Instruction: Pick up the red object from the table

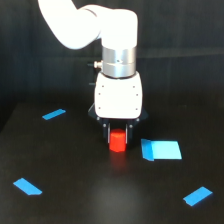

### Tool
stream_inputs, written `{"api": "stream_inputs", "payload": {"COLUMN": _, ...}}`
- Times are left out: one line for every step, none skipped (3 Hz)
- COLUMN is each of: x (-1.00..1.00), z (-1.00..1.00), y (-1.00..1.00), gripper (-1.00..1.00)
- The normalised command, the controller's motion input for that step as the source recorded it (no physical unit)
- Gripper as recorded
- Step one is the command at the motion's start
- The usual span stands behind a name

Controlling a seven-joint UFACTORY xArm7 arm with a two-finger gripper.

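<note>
Blue strips (198, 196) foreground, black table (75, 200) | red block (118, 141) mid-table between gripper (118, 136) fingers, grip unconfirmed | step: grasp | next: confirm closure, lift straight up.

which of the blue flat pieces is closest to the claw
The largest blue piece, lying just to the exterior view's right of the claw and the red object. The other three are thin strips far off.

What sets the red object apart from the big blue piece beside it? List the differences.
The red object is a stubby block that stands up from the table; the big blue piece lies flat. The red object is narrower than the blue piece. The red object sits between the gripper fingers; the blue piece lies clear of it. Both rest on the table.
</note>
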Motion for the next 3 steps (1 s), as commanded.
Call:
{"api": "stream_inputs", "payload": {"x": -0.38, "z": 0.85, "y": -0.15, "gripper": -1.0}}
{"api": "stream_inputs", "payload": {"x": -0.47, "z": 0.99, "y": -0.21, "gripper": -1.0}}
{"api": "stream_inputs", "payload": {"x": -0.4, "z": 0.97, "y": -0.25, "gripper": -1.0}}
